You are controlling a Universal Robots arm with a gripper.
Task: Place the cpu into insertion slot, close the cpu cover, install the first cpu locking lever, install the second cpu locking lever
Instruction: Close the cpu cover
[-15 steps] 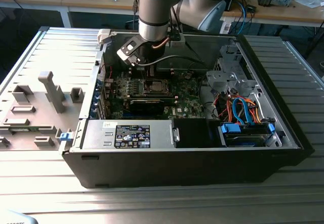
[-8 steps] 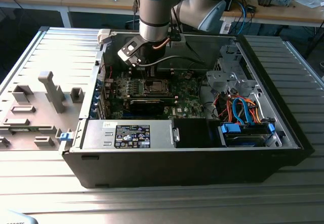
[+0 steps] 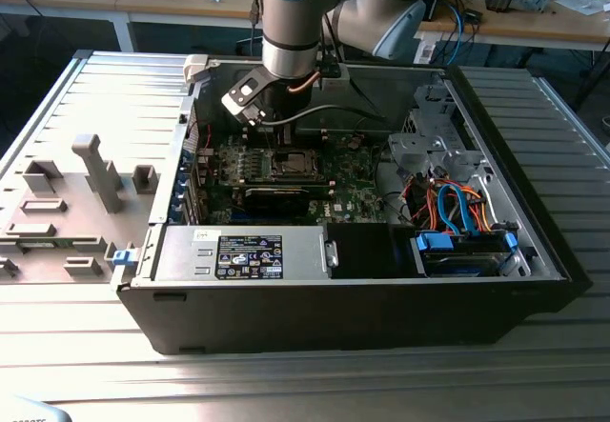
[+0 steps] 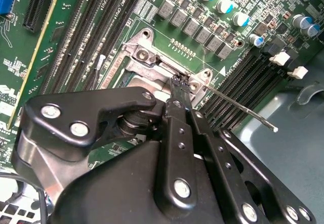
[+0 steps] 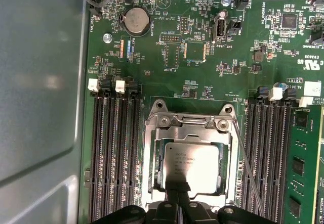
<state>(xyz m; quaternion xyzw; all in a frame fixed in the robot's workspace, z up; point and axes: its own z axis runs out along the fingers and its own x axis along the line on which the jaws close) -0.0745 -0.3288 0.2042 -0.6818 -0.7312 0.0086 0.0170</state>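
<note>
Inside the open computer case, the green motherboard (image 3: 353,189) holds the insertion slot (image 3: 291,163), with the arm's wrist (image 3: 255,96) just above it. The cpu (image 5: 192,163), silvery and square, lies flat in the slot. The cpu cover (image 5: 195,131) lies down around it as a silver frame. My gripper (image 4: 179,82) is shut, with its tips pressed together at the edge of the cover and nothing visible between them. In the first wrist view the gripper (image 5: 177,191) tips overlap the chip's near edge. A thin locking lever (image 4: 238,107) sticks out free from the socket's corner; it is the wire lever (image 5: 248,168) beside the socket.
Black memory slots (image 5: 114,153) flank the socket on both sides. A power supply (image 3: 243,253) lies along the case front. Blue and orange cables and a drive cage (image 3: 457,212) fill the exterior view's right. A grey fixture (image 3: 95,170) stands outside the case on the exterior view's left.
</note>
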